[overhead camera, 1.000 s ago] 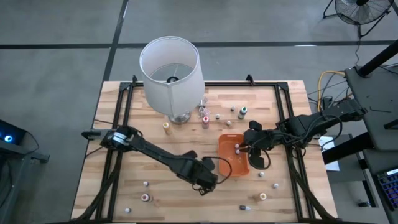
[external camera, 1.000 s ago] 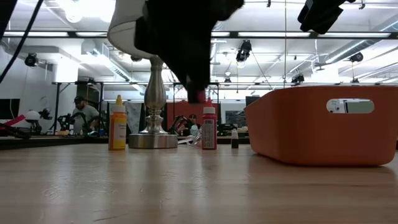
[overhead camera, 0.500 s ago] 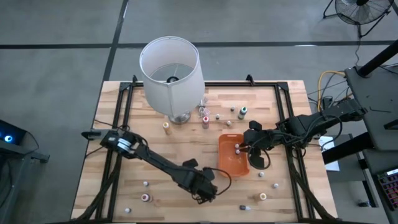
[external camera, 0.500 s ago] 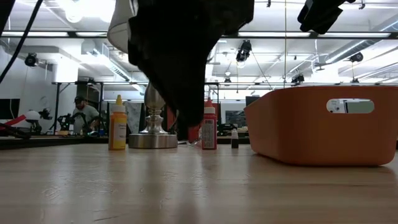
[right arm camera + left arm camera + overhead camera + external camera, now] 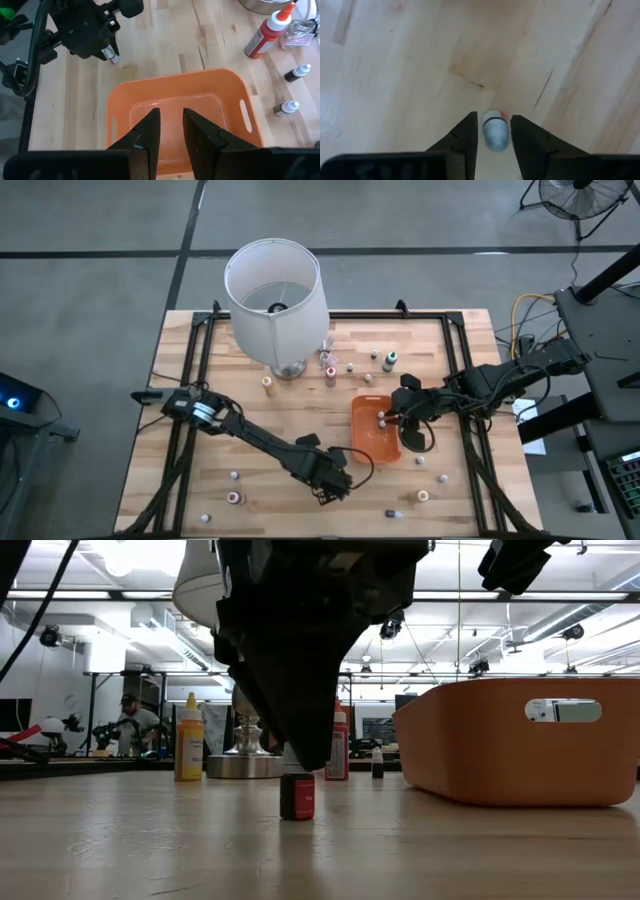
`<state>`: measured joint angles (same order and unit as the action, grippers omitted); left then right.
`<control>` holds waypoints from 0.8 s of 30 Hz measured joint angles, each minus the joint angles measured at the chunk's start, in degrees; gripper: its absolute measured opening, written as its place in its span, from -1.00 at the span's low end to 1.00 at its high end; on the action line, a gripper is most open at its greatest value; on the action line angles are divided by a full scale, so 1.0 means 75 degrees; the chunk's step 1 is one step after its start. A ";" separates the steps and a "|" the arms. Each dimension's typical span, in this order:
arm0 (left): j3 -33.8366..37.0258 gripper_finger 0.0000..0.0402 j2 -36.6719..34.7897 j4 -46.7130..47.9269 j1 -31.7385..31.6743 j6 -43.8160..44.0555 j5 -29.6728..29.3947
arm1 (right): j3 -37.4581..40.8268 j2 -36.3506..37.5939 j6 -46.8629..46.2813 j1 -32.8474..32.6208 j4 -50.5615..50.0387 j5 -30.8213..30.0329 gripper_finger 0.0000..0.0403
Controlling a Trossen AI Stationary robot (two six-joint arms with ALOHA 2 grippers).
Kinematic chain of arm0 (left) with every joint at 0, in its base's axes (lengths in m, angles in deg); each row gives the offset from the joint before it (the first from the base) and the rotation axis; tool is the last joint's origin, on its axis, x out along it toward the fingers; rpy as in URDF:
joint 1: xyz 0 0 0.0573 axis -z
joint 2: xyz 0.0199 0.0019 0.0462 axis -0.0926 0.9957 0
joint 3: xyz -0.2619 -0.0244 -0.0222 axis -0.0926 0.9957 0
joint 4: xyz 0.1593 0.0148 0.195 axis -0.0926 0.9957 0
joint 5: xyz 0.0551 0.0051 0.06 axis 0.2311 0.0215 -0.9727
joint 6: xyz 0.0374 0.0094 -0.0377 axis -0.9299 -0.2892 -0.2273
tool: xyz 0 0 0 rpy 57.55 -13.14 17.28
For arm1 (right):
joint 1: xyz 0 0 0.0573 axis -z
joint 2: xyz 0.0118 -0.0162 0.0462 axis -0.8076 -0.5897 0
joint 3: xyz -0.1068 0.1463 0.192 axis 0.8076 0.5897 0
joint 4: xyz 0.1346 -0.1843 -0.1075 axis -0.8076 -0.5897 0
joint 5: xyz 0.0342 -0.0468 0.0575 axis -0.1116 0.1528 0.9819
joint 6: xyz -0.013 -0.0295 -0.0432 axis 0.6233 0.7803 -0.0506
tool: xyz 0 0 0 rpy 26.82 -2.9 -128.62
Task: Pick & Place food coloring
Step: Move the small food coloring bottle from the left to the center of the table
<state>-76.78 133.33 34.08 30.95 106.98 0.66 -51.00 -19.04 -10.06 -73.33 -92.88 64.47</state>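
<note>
Left pincer [image 5: 326, 489] sits low in the centre of the high view, just left of the tray's lower end. Its fingers stand slightly apart, one on either side of a small food coloring bottle [image 5: 496, 135]. In the left wrist view a thin gap shows beside the bottle, so it is not clamped. The low view shows this bottle [image 5: 297, 797], dark with a red band, standing upright on the bench [image 5: 200, 440] at centre frame, directly under the dark pincer.

Right pincer [image 5: 396, 418] hangs over the right edge of the tray, right of centre in the high view. Its fingers are narrowly parted and hold nothing.

A lamp with a big white shade [image 5: 275, 290] stands at the upper left of the bench. The orange tray [image 5: 357, 430] lies right of centre, and at least one small bottle [image 5: 383, 418] shows inside it near its right wall.

More food coloring bottles are scattered about:
- On either side of the lamp base, in the upper middle, are a taller red one [image 5: 330, 375], a yellow one [image 5: 267, 383] and a green-capped one [image 5: 390, 360].
- Along the lower edge of the bench are several tiny ones, three at lower left [image 5: 234, 498] and a few at lower right [image 5: 423, 496].
</note>
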 joint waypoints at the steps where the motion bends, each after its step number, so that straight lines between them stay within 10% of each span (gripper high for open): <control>1: 0.0000 -0.54 -0.0005 0.0000 -0.0004 -0.0001 0.0000 | 0.0000 0.0000 0.0002 0.0000 0.0003 0.0000 -0.64; 24: -0.0085 -0.30 -0.0651 0.1119 -0.0067 0.0992 -0.0078 | -0.0002 0.0000 0.0002 -0.0003 0.0006 -0.0006 -0.61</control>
<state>-77.41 128.45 42.48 30.45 114.42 0.08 -51.02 -19.04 -10.05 -73.35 -92.84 64.42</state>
